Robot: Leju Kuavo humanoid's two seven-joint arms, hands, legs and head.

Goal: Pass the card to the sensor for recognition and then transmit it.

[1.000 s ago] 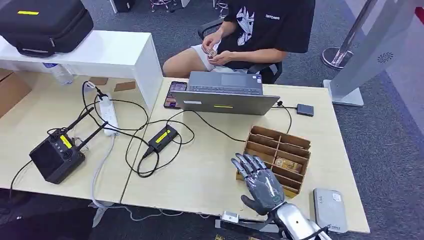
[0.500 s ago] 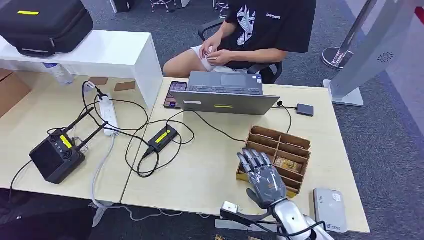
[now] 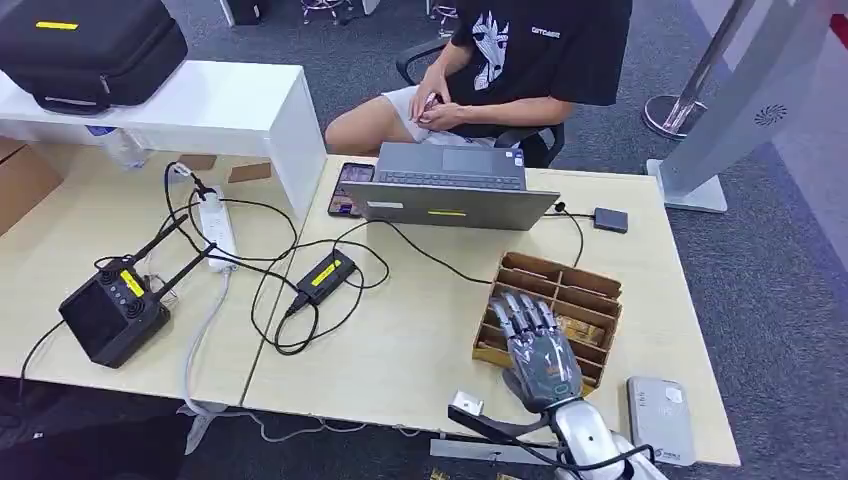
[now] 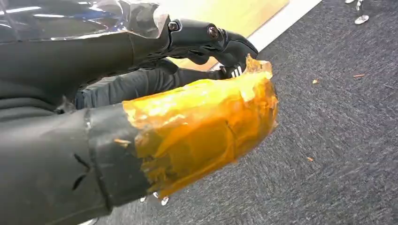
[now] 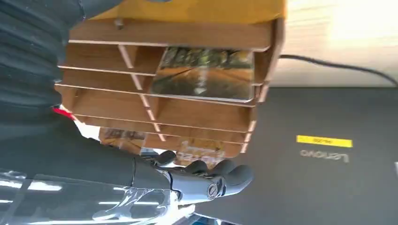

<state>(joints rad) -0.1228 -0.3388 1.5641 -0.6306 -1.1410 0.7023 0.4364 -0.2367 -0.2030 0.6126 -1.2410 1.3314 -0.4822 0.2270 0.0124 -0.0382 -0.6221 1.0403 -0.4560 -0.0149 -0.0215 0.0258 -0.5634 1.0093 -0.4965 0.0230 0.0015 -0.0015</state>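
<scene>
Right robot hand (image 3: 540,350) moved over wooden card rack (image 3: 590,290), fingers spread, empty

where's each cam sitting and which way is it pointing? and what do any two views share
Head view: high on the body, looking forward and down at the desk; right hand rises from below over the wooden card rack.
Left wrist view: behind the left hand, facing grey carpet by the desk edge.
Right wrist view: behind the right hand, facing the wooden card rack, a card and the laptop.
Shared: head and right wrist views both show the rack, laptop and right hand.
</scene>
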